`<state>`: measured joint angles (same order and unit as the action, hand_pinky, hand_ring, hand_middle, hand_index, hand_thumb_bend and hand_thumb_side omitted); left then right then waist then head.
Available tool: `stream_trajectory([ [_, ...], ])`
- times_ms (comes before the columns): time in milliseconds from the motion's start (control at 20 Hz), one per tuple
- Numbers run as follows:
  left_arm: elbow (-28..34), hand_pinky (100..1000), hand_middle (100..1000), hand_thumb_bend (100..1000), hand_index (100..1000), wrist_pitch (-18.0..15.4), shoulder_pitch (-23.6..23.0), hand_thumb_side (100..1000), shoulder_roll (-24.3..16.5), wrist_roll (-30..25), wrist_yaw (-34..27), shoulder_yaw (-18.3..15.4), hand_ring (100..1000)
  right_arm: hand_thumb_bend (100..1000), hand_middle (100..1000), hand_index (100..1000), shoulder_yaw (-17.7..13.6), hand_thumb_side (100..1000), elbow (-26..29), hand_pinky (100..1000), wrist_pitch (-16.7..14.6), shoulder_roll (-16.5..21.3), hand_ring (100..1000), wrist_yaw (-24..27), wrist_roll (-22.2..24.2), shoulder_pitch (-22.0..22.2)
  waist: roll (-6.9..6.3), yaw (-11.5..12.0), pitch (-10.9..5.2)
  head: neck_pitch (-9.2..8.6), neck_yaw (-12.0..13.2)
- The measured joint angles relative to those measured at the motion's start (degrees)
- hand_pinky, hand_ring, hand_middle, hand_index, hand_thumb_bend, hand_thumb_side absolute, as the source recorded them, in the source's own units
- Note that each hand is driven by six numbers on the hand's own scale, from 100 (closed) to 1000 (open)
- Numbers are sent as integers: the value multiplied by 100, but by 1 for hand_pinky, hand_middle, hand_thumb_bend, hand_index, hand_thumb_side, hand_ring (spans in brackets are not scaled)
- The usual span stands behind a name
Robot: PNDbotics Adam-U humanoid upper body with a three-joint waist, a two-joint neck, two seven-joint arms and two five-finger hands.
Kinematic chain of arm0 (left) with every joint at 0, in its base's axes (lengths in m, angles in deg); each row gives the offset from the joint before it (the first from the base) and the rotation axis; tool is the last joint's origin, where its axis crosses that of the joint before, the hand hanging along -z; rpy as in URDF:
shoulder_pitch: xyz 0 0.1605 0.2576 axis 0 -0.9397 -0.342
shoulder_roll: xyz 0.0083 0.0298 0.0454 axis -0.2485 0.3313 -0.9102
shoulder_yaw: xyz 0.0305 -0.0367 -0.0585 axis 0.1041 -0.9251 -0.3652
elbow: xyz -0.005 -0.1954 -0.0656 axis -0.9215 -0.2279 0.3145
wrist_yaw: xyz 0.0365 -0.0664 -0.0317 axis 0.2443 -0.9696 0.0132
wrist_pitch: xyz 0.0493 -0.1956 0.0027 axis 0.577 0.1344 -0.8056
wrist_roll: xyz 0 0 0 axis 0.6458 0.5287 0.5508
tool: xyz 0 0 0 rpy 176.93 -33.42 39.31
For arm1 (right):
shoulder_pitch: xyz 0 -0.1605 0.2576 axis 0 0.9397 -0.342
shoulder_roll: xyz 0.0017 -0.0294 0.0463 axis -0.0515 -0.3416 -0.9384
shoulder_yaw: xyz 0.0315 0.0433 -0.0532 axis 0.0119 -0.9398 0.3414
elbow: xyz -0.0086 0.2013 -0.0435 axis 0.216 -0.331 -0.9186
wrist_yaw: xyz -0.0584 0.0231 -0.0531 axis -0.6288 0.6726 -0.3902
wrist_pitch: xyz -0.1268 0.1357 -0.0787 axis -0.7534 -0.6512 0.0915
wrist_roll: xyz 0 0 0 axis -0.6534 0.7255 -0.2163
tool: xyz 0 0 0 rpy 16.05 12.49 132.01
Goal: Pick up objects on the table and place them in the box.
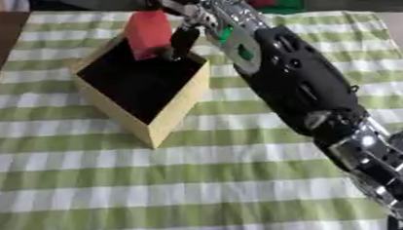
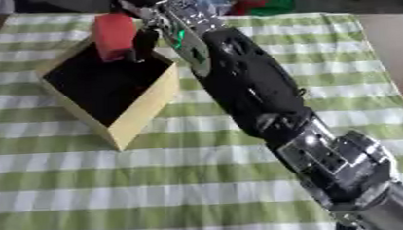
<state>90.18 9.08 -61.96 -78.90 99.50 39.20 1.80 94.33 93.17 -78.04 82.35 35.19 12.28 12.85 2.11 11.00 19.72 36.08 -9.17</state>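
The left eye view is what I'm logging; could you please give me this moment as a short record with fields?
surface: table under a green and white striped cloth
box: wooden box, open top, dark inside, standing corner-on to the camera
held item: red block, above the box's far corner
right hand: right hand, fingers curled on the red block, arm reaching in from the lower right
left hand: not in view

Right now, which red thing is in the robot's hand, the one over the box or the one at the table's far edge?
The red block over the wooden box, pinched by the right hand. The other red thing lies against the green bag at the far edge.
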Motion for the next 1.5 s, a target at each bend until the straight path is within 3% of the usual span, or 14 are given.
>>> stream_trajectory([
  [150, 0, 1000, 484, 100, 717, 2, 1, 116, 0, -3, -2, 0, 479, 100, 623, 708, 2, 100, -21, 922, -117, -18, 911, -38, 126, 12, 0, 0, 2, 0, 1],
  [200, 0, 1000, 484, 100, 717, 2, 2, 117, 0, -3, -2, 0, 478, 125, 695, 770, 2, 100, -21, 937, -145, -26, 925, -51, 166, 12, 0, 0, 2, 0, 1],
  [250, 0, 1000, 484, 100, 717, 2, 3, 117, 1, -4, -3, 0, 478, 125, 695, 770, 3, 100, -21, 937, -172, -30, 925, -70, 201, 12, 0, 0, 2, 0, 1],
  [500, 0, 1000, 483, 100, 717, -1, 5, 116, 1, -11, -8, 12, 478, 368, 820, 894, 8, 100, -2, 981, -261, -31, 970, -184, 347, 10, 8, 2, 2, 0, 6],
  [650, 0, 1000, 483, 100, 717, 0, 5, 117, 1, -13, -11, 13, 478, 411, 842, 914, 43, 100, 54, 996, -305, -31, 984, -348, 417, 5, 11, 2, 2, 0, 20],
  [950, 0, 1000, 483, 100, 717, 13, 7, 118, 1, -28, -25, 21, 478, 530, 877, 927, 106, 240, 169, 1000, -399, -30, 1000, -807, 542, -13, 17, 2, 3, -1, 49],
  [1250, 0, 1000, 483, 100, 716, 21, 7, 119, 1, -36, -28, 24, 478, 518, 866, 929, 126, 217, 271, 1000, -520, -30, 1000, -1031, 705, -21, 19, 0, 3, -1, 52],
  [1400, 0, 1000, 483, 100, 716, 22, 7, 118, 2, -37, -29, 24, 479, 480, 858, 927, 109, 154, 417, 1000, -534, -29, 997, -980, 777, -33, 19, -3, 3, -1, 53],
  [1450, 0, 1000, 484, 100, 716, 22, 7, 119, 2, -37, -29, 24, 479, 419, 856, 923, 103, 148, 499, 1000, -520, -23, 995, -923, 803, -44, 17, -7, 3, -1, 54],
  [1500, 0, 1000, 484, 100, 716, 22, 7, 118, 2, -37, -29, 24, 479, 448, 853, 917, 90, 100, 593, 1000, -499, -7, 992, -852, 825, -49, 17, -9, 2, -1, 55],
])
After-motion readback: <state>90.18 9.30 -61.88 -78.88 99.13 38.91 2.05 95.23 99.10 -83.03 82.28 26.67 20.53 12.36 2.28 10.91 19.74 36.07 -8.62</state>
